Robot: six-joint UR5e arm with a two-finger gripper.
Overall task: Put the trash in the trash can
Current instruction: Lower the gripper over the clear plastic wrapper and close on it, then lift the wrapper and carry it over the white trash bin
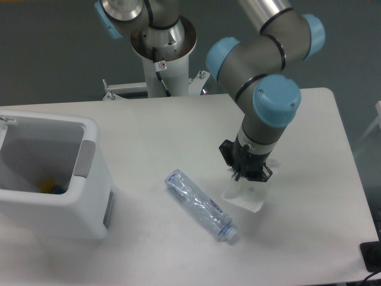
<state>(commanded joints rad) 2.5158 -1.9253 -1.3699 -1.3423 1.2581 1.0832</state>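
Above the white table (149, 137), your gripper (248, 174) pinches the plastic bag (244, 196) by its top edge; it looks light, limp and slippery.

A pale grey-white counter (309, 238) with rounded corners fills most of the view, its surface matte and evenly lit, with only soft shadows. Behind it, at the far edge, stands a white pedestal (159, 71) on a flat bracket (128, 89). Beyond the counter the floor (47, 53) is a plain dark grey-blue. At the lower right corner, off the counter's edge, a small dark object (372, 256) shows, too cropped to identify.
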